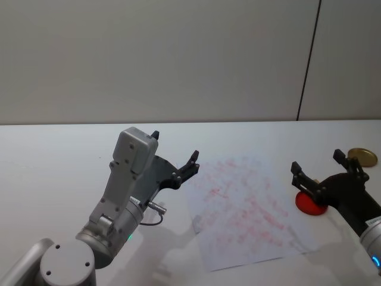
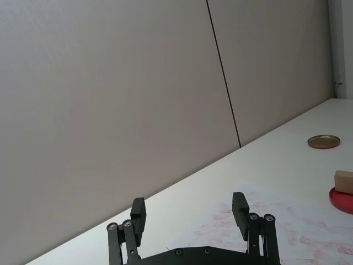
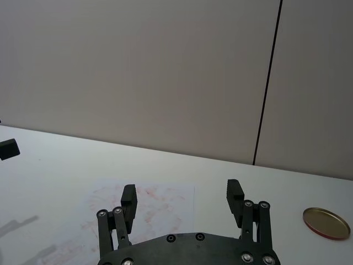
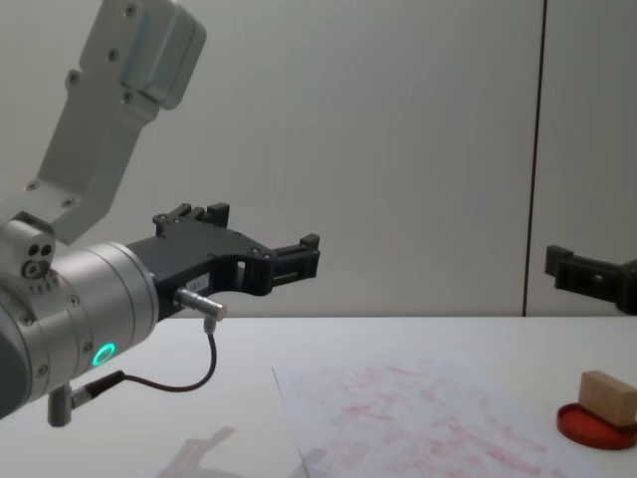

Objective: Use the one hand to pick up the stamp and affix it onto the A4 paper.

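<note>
The stamp, a small tan wooden block, rests on the round red ink pad at the right of the table; the left wrist view also catches the stamp. The A4 paper, white with pinkish-red marks, lies at the table's middle. My right gripper hangs open above the ink pad, holding nothing, its fingers spread wide. Raised over the paper's left edge, my left gripper is open and empty too.
A flat gold lid lies at the far right of the white table, beyond the ink pad. A grey wall runs behind the table's far edge. A thin cable loops under the left wrist.
</note>
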`<action>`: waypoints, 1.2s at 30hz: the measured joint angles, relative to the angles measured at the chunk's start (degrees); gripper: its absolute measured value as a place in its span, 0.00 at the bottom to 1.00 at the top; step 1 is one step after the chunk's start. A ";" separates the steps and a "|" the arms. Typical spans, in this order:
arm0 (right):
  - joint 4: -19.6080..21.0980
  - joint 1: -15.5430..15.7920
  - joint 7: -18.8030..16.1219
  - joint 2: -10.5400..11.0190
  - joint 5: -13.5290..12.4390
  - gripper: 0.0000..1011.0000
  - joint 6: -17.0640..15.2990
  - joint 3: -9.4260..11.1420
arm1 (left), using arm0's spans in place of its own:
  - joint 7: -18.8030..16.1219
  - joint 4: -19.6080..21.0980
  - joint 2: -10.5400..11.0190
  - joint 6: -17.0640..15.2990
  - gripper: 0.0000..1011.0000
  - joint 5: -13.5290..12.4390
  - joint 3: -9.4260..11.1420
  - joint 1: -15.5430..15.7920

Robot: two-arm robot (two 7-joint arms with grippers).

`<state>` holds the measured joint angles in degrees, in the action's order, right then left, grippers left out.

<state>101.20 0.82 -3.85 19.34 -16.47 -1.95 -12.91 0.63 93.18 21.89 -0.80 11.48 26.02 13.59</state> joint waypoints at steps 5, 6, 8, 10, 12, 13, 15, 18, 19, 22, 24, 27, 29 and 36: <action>-0.30 -0.22 -0.20 0.19 -0.06 0.99 -0.32 0.29 | 0.00 0.00 0.00 0.00 0.98 0.00 0.00 0.00; -0.36 -0.28 -0.25 0.24 -0.06 0.99 -0.44 0.35 | 0.00 0.00 0.00 0.00 0.98 0.00 0.00 0.00; -0.54 -0.38 -0.37 0.35 -0.07 0.99 -0.75 0.48 | 0.00 0.00 0.00 0.00 0.98 0.00 0.00 0.00; -0.86 -0.58 -0.58 0.52 -0.07 0.99 -1.41 0.67 | 0.00 0.00 0.00 0.00 0.98 0.00 0.00 0.00; -1.22 -0.75 -0.76 0.66 -0.07 0.99 -2.14 0.84 | 0.00 0.00 0.00 0.00 0.98 0.00 0.00 0.00; -1.37 -0.81 -0.86 0.69 -0.04 0.99 -2.48 0.87 | 0.00 0.00 0.00 0.00 0.98 0.00 0.00 0.00; -1.95 -1.04 -1.05 0.80 0.02 0.99 -3.25 1.02 | 0.00 0.00 0.00 0.00 0.98 0.00 0.00 0.00; -2.78 -1.38 -1.36 0.85 0.16 0.99 -4.47 1.13 | 0.00 0.00 0.00 0.00 0.98 0.00 0.00 0.00; -3.02 -1.48 -1.44 0.85 0.21 0.99 -4.72 1.16 | 0.00 0.00 0.00 0.00 0.98 0.00 0.00 0.00; -4.25 -2.01 -1.81 0.78 0.47 0.99 -5.87 1.20 | 0.00 0.00 0.00 0.00 0.98 0.00 0.00 0.00; -5.22 -2.51 -2.08 0.61 0.70 0.99 -6.54 1.20 | 0.00 0.00 0.00 0.00 0.98 0.00 0.00 0.00; -6.77 -3.31 -2.41 0.29 1.10 0.99 -7.29 1.15 | 0.00 0.00 0.00 0.00 0.98 0.00 0.00 0.00; -7.48 -3.70 -2.52 0.11 1.29 0.99 -7.57 1.10 | 0.00 0.00 0.00 0.00 0.98 0.00 0.00 0.00; -10.96 -5.68 -2.84 -0.81 2.15 0.99 -8.63 0.91 | 0.00 0.00 0.00 0.00 0.98 0.00 0.00 0.00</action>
<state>90.25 -4.86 -6.69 18.53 -14.32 -10.58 -12.00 0.63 93.18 21.89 -0.80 11.48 26.03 13.59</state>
